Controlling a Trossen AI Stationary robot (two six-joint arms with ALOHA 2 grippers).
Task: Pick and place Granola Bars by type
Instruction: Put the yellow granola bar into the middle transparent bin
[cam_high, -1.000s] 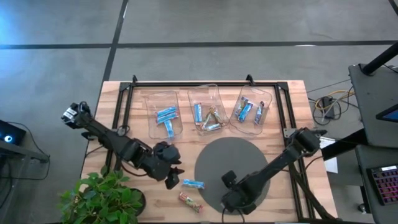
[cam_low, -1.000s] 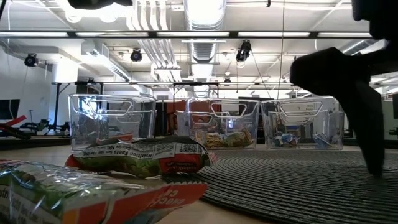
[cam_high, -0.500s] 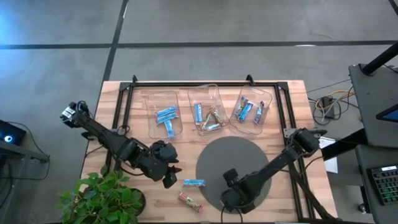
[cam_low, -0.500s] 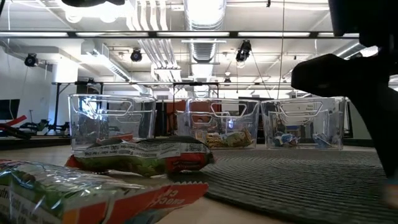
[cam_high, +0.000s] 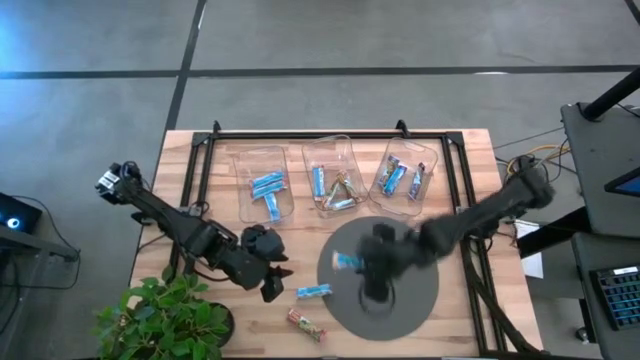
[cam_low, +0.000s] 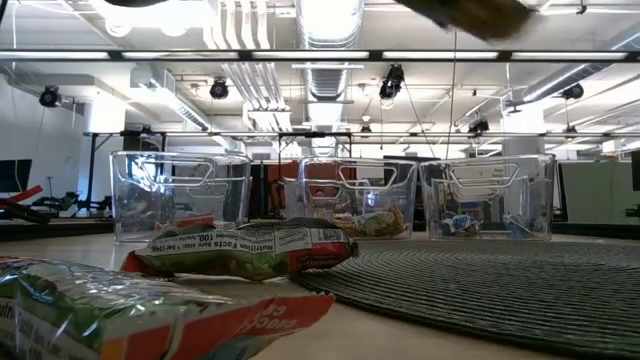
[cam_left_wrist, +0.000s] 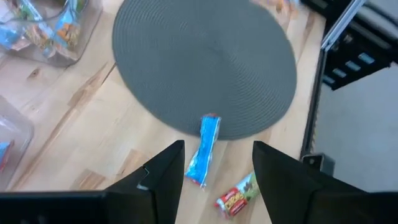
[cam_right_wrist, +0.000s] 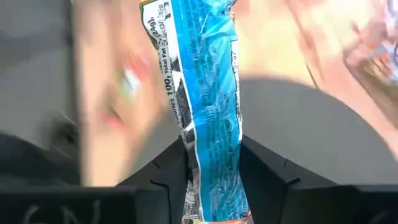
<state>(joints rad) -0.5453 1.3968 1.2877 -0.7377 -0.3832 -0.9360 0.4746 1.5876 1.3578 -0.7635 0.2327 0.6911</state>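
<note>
My right gripper (cam_high: 362, 266) hangs over the round grey mat (cam_high: 400, 300), shut on a bright blue granola bar (cam_right_wrist: 205, 87), which also shows beside the gripper in the high view (cam_high: 347, 262). My left gripper (cam_high: 276, 281) stands open above the wood near the mat's left rim, touching nothing. Just ahead of its fingers, a second blue bar (cam_left_wrist: 204, 150) lies flat with one end on the mat's rim. A red-and-green bar (cam_left_wrist: 239, 196) lies on the wood nearer the table's near edge. More bars lie in three clear bins (cam_high: 336, 178) at the far side. My right gripper pinches the blue bar between its two fingers (cam_right_wrist: 166, 177), on the bar's two long edges near one end (cam_right_wrist: 210, 168). The fingers lie along the bar, which sticks out ahead past the fingertips. The bar is lifted clear of the mat.
A black frame (cam_high: 200, 170) runs round the table's far part and both sides. A potted plant (cam_high: 165, 318) stands at the near left corner. In the low view, two wrapped bars (cam_low: 245, 250) lie close in front of the camera.
My right gripper has shut on the blue bar at the mat's near edge. It then rose fast with the bar and swung toward the table's far side and left, to above the mat's middle, rolling its wrist on the way. The bar is now lifted clear.
</note>
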